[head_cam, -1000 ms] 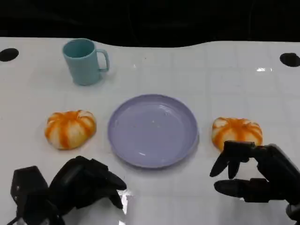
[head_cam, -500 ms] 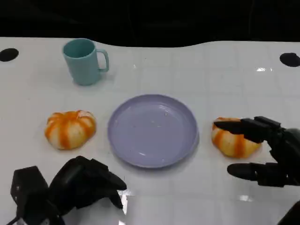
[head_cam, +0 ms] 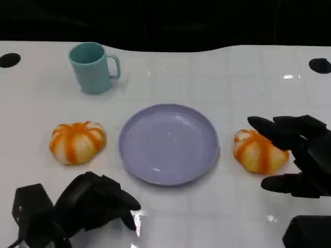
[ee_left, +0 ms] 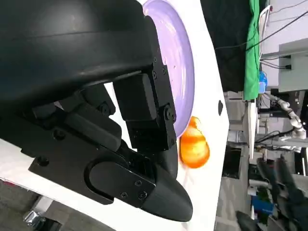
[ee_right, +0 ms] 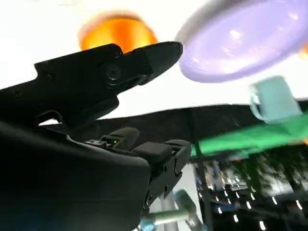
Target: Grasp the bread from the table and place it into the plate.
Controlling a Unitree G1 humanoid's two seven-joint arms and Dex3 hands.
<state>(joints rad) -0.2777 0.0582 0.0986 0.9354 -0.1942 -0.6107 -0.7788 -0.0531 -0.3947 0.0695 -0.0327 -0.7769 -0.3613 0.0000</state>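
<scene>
Right hand [head_cam: 292, 155] has slid further right and up vs the earlier frames, fingers [head_cam: 269, 126] now reaching over the top of the right-side orange-and-white striped round bread bun [head_cam: 257, 151], thumb low on the near side; bun itself hasn't shifted. Progress: early, approach/pre-grasp only. Nothing in the round lavender plastic plate [head_cam: 168, 143] yet, both buns on the white glossy bench [head_cam: 207, 77]; second orange-striped bun [head_cam: 77, 141] sits left of plate, untouched. Left to do: close on bun, lift, carry left, drop in plate. Right hand pose: spread wide, fingers and thumb bracketing the bun w/ a gap between them, holding nothing; can't tell if fingertips touch the crust. Right wrist view shows a finger [ee_right: 144, 55] stretched out toward the bun, plate just beyond. Left hand [head_cam: 88, 204] parked low at near-left bench edge, fingers curled in, nothing in it, well apart from the left bun. Teal plastic mug [head_cam: 94, 67] at far left, not involved.
</scene>
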